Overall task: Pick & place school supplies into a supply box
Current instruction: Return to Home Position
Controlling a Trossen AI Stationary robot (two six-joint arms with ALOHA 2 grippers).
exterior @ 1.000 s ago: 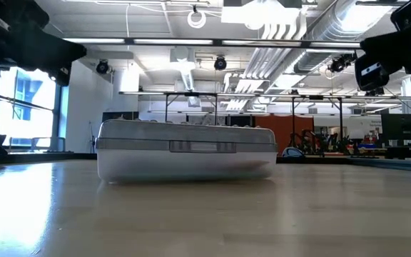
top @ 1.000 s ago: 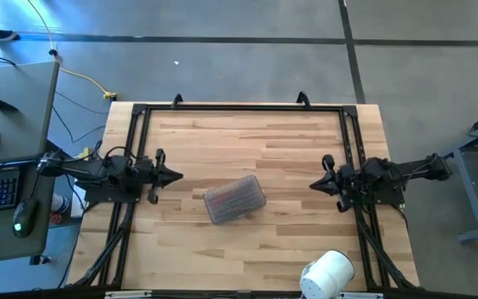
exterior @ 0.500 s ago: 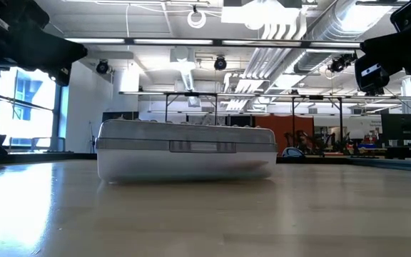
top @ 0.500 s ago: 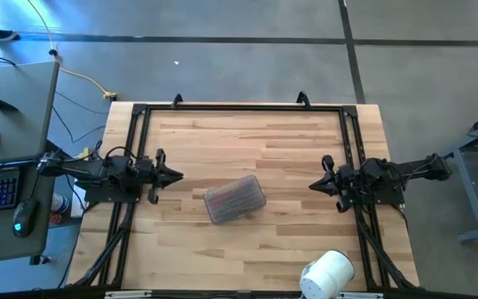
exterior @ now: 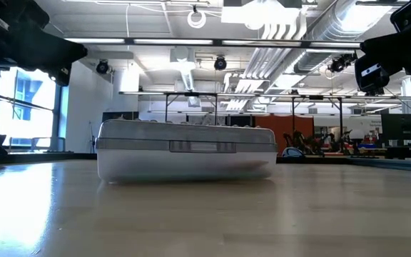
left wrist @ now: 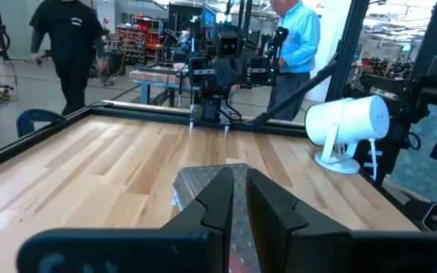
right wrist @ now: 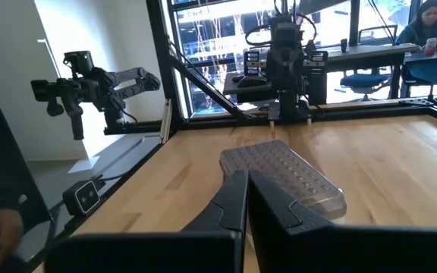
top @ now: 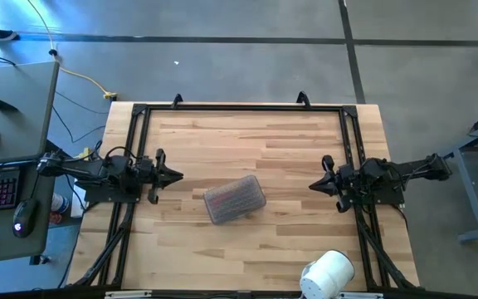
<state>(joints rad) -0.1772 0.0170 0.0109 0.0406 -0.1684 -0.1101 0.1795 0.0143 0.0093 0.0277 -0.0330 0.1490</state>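
A: Centrally on table (top: 264,133): supply box (exterior: 188,165), lid down?
B: Yes; reddish sticks within, perhaps school supplies (top: 237,199), dim through lid.
A: And left gripper (top: 175,175)?
B: Well apart from box, at left; fingers slightly apart, empty.
A: And right gripper (top: 314,184)?
B: Well apart from box, opposite side; fingers pressed together.
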